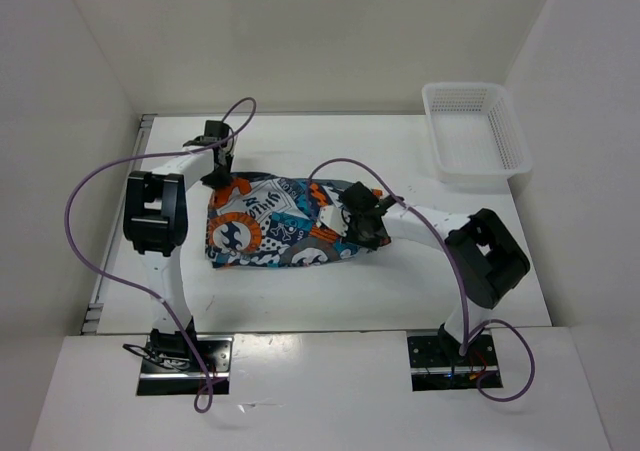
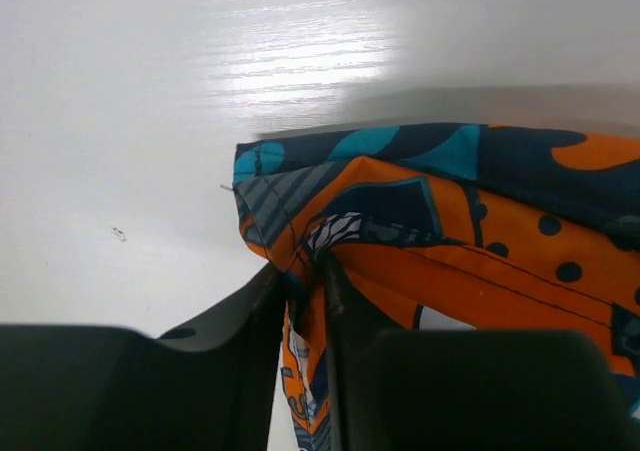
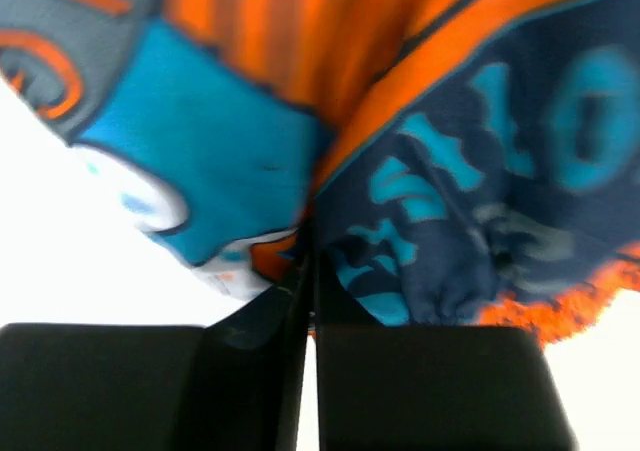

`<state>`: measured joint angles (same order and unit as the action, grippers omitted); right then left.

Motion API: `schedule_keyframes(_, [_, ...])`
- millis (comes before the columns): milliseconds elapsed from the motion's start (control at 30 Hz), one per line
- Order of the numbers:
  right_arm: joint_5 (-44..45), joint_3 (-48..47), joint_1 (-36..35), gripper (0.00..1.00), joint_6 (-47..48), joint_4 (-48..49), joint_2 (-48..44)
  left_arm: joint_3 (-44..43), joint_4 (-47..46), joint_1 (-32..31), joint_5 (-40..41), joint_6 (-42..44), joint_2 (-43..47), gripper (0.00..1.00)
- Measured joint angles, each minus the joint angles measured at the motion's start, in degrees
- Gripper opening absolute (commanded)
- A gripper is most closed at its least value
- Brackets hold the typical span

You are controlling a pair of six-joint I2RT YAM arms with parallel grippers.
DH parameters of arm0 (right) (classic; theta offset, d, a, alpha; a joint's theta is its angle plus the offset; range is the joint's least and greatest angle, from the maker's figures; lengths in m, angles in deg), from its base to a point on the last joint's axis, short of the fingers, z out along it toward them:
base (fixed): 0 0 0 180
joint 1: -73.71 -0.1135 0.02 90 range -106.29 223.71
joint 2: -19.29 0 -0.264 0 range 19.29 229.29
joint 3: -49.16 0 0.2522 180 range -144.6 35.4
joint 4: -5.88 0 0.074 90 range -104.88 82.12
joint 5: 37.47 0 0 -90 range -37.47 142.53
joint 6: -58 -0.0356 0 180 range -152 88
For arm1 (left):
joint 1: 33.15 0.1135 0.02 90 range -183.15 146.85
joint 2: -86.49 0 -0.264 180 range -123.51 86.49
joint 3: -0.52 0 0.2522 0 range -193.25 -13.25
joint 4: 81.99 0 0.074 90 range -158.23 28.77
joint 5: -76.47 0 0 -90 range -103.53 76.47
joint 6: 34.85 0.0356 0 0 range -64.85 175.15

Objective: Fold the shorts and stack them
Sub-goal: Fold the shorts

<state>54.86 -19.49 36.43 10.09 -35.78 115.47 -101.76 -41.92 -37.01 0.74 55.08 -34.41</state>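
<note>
step: fold | shorts [image 1: 280, 233] lie bunched mid-worktop [image 1: 400, 281] | left fingers [image 2: 240, 316] pinch the far-left corner, right fingers [image 3: 265, 316] clamp the right edge | I should lift both evenly, keeping the fabric taut

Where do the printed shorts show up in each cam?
Top external: soft teal, orange and black printed shorts mid-table, between the arms.
Left wrist: right half, corner pinched by left gripper.
Right wrist: fills upper frame, pinched by right gripper.
Shared landmark: white tabletop.
</note>
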Motion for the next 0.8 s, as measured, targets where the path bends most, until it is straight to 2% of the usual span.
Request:
schedule_keyframes(133, [-2.9,-8.9,2.8,0.3,-4.4,-2.8,0.3,0.0,0.2,0.6,-0.7,0.1,0.4,0.48])
schedule_keyframes(233, [-7.8,-18.6,7.1,0.41,-9.6,-3.1,0.3,0.0,1.1,1.0,-2.6,0.0,1.0,0.57])
schedule_keyframes(267, [-9.4,-21.2,8.8,0.49,-11.5,-2.7,0.0,0.0,1.6,1.0,-3.4,0.0,1.4,0.6])
schedule_keyframes(333, [-11.5,-23.1,11.7,0.56,-14.8,-1.9,-1.1,0.0,2.6,1.0,-4.7,0.0,2.6,0.68])
schedule_keyframes(433, [-12.3,-22.3,15.3,0.68,-18.5,-1.8,-1.8,-0.3,4.1,1.0,-6.3,0.0,5.4,0.71])
schedule_keyframes(533, [-13.2,-19.6,18.4,0.73,-21.8,-2.3,-0.1,-0.4,4.8,1.0,-6.7,-0.1,9.0,0.71])
schedule_keyframes(700, [-14.6,-16.2,24.2,0.76,-26.0,-3.3,5.8,1.8,5.2,1.2,-6.7,-0.1,15.1,0.71])
schedule_keyframes(800, [-15.7,-15.8,25.0,0.76,-27.6,-3.4,8.7,4.5,5.2,1.2,-6.6,-0.1,16.4,0.71])
